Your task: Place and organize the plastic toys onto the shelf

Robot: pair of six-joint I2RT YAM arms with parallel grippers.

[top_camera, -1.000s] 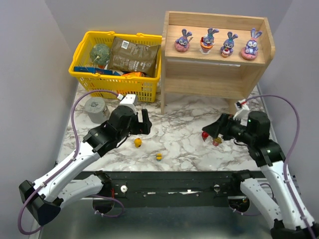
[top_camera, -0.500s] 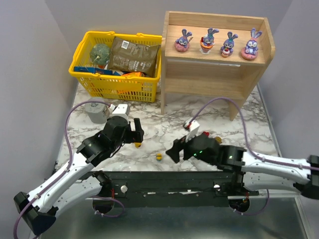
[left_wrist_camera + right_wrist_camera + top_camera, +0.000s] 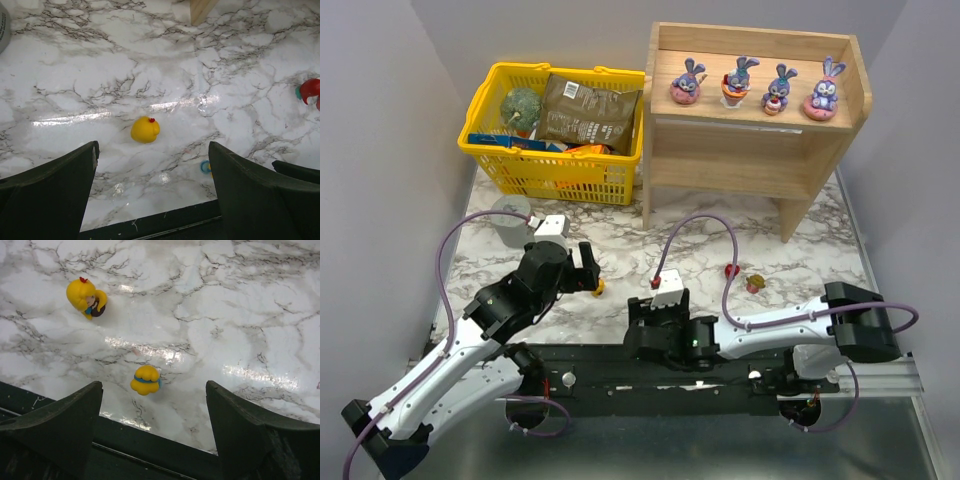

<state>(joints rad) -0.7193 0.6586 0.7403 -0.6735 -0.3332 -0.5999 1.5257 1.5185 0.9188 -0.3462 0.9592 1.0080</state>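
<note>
Shelf [image 3: 755, 150]: at the far right of the table [image 3: 700, 240], just beside the basket [image 3: 555, 165]. Four bunnies [image 3: 739, 82] are seen upright in a row on its top tier, spaced apart.

Four small toys are seen on the marble, none on the shelf.
- Yellow toy [image 3: 145, 130], red-tipped: lies on the table just ahead of the left gripper [image 3: 153, 149]. The fingers are spread wide and hold nothing; no contact with the toy is seen.
- Banded toy [image 3: 145, 380], yellow with a blue band: lies near the table's front edge, in line with the gap of the right gripper [image 3: 154, 385]. These fingers are likewise wide apart and empty. In the top view this toy is hidden beneath the right gripper. The yellow toy is seen up and to the left of it, apart.
- Red toy [image 3: 731, 270] and tan toy [image 3: 755, 284]: close together on the near side of the shelf, well apart from both grippers.

Grey cup [image 3: 510, 220]: stands at the left, near the basket.
</note>
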